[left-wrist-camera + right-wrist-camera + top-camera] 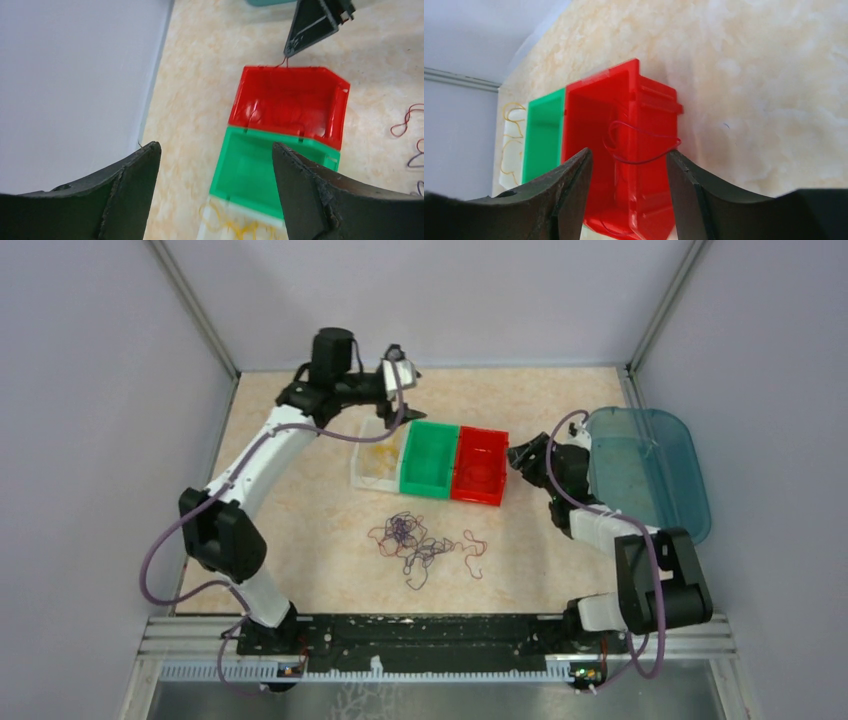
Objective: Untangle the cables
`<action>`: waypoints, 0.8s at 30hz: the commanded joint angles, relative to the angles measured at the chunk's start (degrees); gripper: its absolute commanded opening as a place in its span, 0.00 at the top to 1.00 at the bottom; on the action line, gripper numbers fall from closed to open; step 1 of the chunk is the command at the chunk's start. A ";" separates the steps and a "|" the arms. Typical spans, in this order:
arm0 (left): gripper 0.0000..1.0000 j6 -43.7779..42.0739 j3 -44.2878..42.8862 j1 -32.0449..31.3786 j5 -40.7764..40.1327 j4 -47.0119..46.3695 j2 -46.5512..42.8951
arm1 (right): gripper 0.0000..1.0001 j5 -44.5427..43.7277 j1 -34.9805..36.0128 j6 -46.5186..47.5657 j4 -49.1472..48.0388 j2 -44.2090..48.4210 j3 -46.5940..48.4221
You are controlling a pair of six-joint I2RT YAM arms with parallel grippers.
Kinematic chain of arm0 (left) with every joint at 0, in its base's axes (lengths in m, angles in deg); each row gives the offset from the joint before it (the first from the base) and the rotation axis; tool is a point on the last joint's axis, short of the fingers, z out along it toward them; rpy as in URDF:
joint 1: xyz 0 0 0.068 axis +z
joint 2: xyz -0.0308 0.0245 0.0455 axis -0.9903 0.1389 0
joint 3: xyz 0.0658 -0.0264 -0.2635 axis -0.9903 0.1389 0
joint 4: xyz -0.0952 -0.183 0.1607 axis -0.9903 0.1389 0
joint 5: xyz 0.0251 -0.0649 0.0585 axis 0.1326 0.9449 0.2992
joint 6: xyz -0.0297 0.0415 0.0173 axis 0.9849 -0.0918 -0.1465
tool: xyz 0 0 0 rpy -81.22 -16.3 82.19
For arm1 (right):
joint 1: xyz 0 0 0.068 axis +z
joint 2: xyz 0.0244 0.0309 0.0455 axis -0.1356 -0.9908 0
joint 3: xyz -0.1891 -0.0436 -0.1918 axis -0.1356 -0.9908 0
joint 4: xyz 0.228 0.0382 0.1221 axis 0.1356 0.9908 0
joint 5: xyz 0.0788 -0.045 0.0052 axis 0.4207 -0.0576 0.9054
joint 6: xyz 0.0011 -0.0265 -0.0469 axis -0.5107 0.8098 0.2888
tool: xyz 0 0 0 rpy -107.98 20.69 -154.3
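Observation:
A tangle of red and dark purple cables lies on the table in front of three bins; a loose red cable lies just right of it. A yellow cable lies in the white bin. My left gripper is open and empty, above the white bin's far end. My right gripper is open at the red bin's right wall. A thin red cable loops from its right fingertip over the wall into the red bin.
A green bin stands between the white and red bins. A teal tray lies at the right, behind the right arm. Grey walls close in the table at left, back and right.

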State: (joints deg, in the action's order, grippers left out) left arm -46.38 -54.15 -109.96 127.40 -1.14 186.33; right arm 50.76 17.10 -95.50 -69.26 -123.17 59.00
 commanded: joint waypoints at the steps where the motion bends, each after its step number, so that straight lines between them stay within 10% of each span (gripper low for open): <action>1: 0.14 4.15 -0.66 6.65 4.13 10.72 -6.28 | 0.44 3.72 -0.36 1.10 -5.54 -2.49 5.94; 12: 0.16 4.02 3.68 16.07 5.87 20.45 -16.51 | 0.50 1.77 -0.40 4.45 -0.92 -8.22 12.08; 24: 0.19 4.70 9.40 17.53 6.77 19.05 -22.97 | 1.00 0.43 3.50 7.94 3.61 -10.71 19.52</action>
State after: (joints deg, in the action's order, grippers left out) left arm -42.36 -46.08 -93.08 131.91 18.29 165.72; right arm 52.40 17.90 -89.86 -65.37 -134.65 74.76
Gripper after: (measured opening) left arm 0.816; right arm 0.018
